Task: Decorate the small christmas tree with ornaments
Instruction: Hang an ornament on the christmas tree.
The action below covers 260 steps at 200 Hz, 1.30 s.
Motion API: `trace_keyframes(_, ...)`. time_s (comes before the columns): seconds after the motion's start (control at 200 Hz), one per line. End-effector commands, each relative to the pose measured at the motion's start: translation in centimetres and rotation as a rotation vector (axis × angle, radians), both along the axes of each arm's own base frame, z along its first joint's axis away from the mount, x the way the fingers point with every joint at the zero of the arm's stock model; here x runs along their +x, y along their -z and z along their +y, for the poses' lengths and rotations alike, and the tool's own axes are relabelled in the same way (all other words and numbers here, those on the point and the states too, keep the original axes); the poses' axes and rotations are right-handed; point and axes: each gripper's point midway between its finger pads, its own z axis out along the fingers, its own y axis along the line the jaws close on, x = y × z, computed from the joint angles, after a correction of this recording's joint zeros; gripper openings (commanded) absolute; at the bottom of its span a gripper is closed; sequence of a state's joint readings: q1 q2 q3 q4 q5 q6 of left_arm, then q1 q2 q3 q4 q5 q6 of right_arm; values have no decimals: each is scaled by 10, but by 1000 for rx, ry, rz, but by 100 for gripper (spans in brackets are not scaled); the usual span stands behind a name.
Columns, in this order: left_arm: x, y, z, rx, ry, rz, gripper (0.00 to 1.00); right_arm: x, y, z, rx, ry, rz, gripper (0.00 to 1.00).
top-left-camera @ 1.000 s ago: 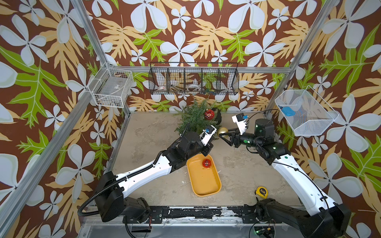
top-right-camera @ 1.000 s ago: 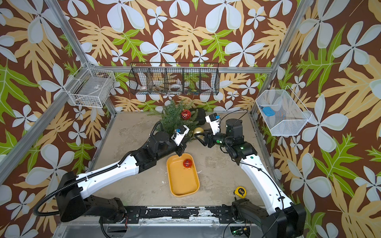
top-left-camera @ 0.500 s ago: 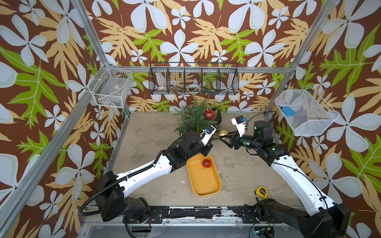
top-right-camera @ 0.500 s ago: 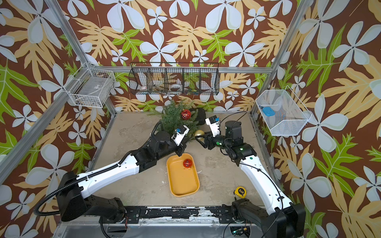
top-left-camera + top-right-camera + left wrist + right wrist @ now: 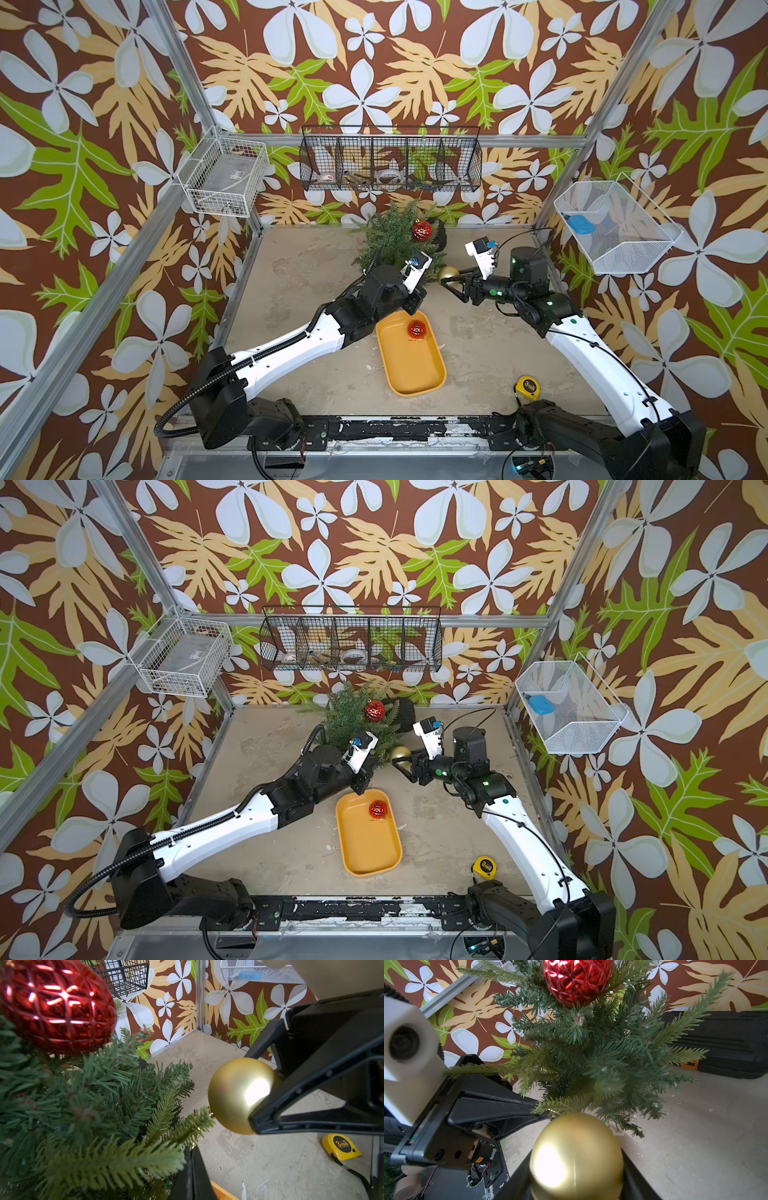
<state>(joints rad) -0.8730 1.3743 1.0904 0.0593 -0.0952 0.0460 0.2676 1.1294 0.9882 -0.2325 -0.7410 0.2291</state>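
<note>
The smooth gold bauble (image 5: 449,273) has eased slightly nearer, gripped in the right claw (image 5: 446,277). The left claw (image 5: 190,1153) is closed beside the small bushy green fir (image 5: 390,237).

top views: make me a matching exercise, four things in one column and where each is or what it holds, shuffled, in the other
Things:
1. gold ornament
2. tape measure
3. yellow tray
4. small christmas tree

States:
a. carries a hung red ornament on a branch
b. lies on the table near the right arm's base
c. sits between the jaws of the right gripper
d. holds a loose red ornament

Pairs: 1-c, 2-b, 3-d, 4-a
</note>
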Motion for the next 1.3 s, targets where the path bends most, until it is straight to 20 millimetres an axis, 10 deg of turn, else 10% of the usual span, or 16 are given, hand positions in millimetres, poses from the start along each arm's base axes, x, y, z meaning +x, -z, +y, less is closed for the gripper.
trace_keyframes(0.0, -6, -14, 2, -62, 10, -6, 20, -4, -5, 2, 16, -21, -24, 57)
trace_keyframes(0.631, -42, -89, 47, -214, 7, -129, 46, -14, -5, -7, -8, 18, -36, 76)
trace_keyframes(1.026, -47, -57, 95, -153, -136, -93, 52, -48, 6, -9, -89, 80, -17, 67)
trace_keyframes(1.296, -42, -15, 149, -92, -257, -65, 54, -80, 71, 18, -86, 126, 180, 62)
